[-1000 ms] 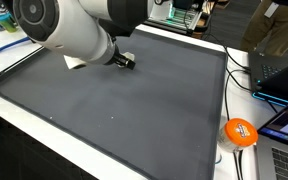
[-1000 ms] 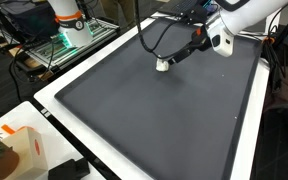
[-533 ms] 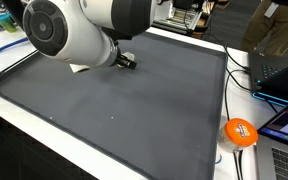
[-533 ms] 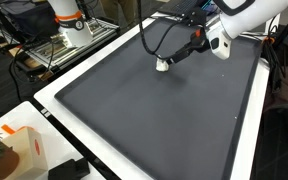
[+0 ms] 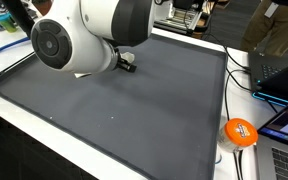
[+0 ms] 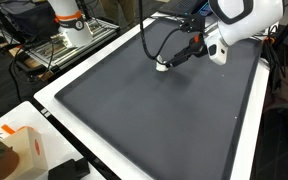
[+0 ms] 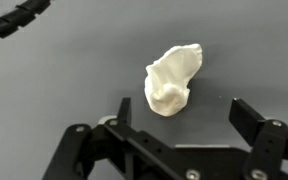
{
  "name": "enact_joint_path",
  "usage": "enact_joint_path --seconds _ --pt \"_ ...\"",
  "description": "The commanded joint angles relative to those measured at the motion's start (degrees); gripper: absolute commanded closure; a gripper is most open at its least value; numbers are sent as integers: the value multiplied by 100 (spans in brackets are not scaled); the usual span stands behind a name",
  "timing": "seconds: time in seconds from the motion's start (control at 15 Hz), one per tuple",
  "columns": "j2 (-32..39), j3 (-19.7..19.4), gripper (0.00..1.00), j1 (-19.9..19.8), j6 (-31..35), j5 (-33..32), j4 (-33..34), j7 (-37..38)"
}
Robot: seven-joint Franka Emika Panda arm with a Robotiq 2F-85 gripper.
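No readable brand, label or lettering anywhere: only a pale, blurred mark on the round orange lid of a white jar (image 5: pixel 240 132) near the counter's (image 6: pixel 46 97) edge, too small to make out, and a small orange mark on the orange-and-white box (image 6: pixel 19 150) at a corner in an exterior view. Spread over most of the counter, a broad dark grey rubbery mat (image 6: pixel 154 120). On it, toward the far side, a small white crumpled lump (image 7: pixel 172 80), perhaps soft cloth or wadded paper, though too little detail to tell which. Black two-fingered hand (image 7: pixel 181 110) poised right above that lump, jaws spread as wide as they go and gripping nothing. Seen from the wrist, one black finger (image 7: pixel 124 112) just beside the lump's lower edge, the other finger (image 7: pixel 246 118) clearly apart from it on the opposite side, so the lump off-centre within the gap and mostly ahead of the fingertips. No contact visible between fingers and lump. In both exterior views, lump down on the mat just beside the fingertips, partly hidden in one of them behind the black fingers. Black ribbed cable (image 7: pixel 24 25) curving across the upper corner of the wrist view. Open dark laptop (image 5: pixel 282 72) well apart, beyond the mat's edge.
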Motion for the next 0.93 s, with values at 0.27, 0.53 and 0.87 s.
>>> enact_joint_path --seconds 0.27,0.53,0.87 --pt "358 -33 0 22 -505 -55 500 -39" --pt "166 7 0 -63 -534 89 317 65" --pt "-675 68 0 -236 195 357 -729 210"
